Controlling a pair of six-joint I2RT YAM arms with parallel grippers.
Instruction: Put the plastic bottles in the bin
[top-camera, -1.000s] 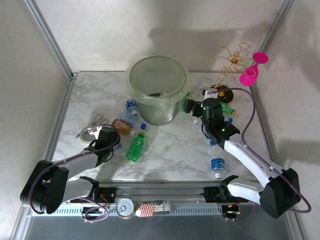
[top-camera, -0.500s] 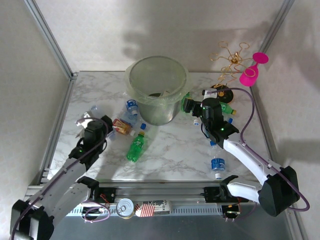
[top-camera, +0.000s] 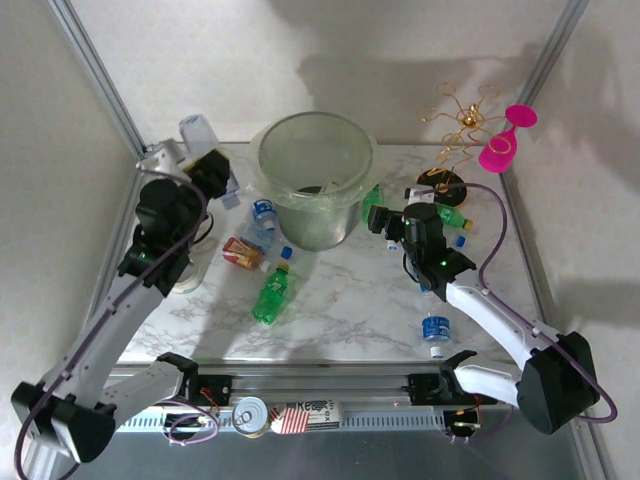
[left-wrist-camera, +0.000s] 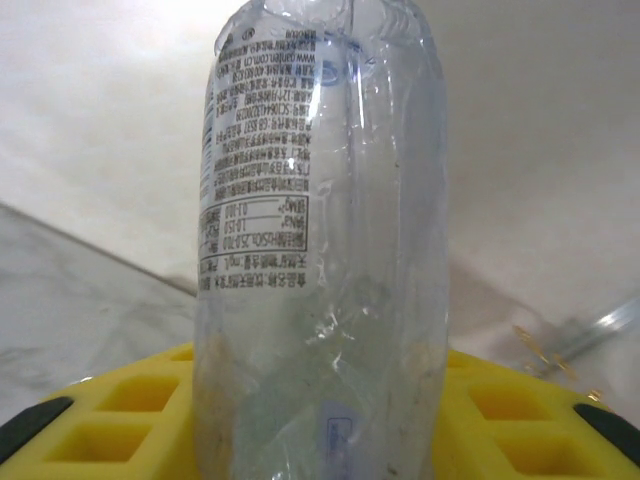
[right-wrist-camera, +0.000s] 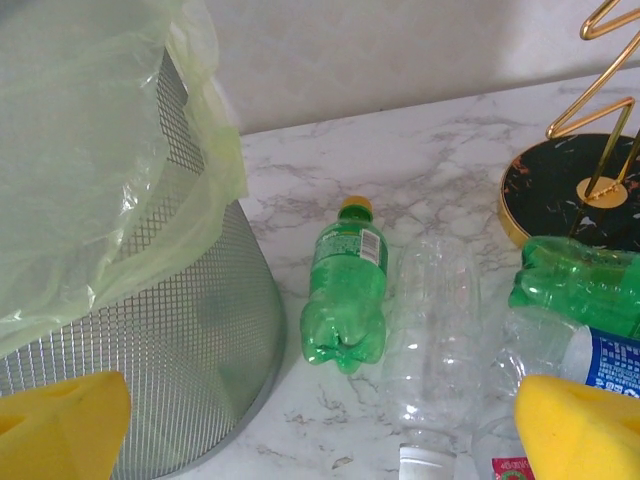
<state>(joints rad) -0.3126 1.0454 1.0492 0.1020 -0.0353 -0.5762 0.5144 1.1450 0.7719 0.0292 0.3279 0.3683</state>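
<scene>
Clear plastic: the L hand (top-camera: 203, 152) pinched a clear bottle (top-camera: 197, 130) up in the air, left of the bin (top-camera: 262, 165) and about level w/ its rim. In the L wrist view that bottle stood upright between the yellow pads (left-wrist-camera: 110, 420), w/ tiny print on its label.

The bin sat at the back middle of the desk (top-camera: 340, 310), w/ a thin bag folded over its rim. Some stuff lay at its bottom, but I couldn't tell what.

The R hand (top-camera: 377, 215) was well above the desk, just right of the bin, w/ its pads (right-wrist-camera: 580, 430) spread wide apart. Ahead of it a green bottle (right-wrist-camera: 348, 290) w/ an orange cap lay on the desk near the bin's mesh wall. A see-through bottle (right-wrist-camera: 432, 340) lay just beside it. A 2nd green bottle (right-wrist-camera: 575, 280) lay farther right, near the black base of the gold stand (top-camera: 462, 120).

More bottles lay around. A blue-cap bottle (top-camera: 263, 222) was close to the bin's left side. A front green bottle (top-camera: 271, 295) was near the desk's middle. A blue-label bottle (top-camera: 434, 328) was near the front, by the R arm.

A pink glass (top-camera: 505, 140) hung on the stand. A tin can (top-camera: 250, 415) sat betw. the arm bases.
</scene>
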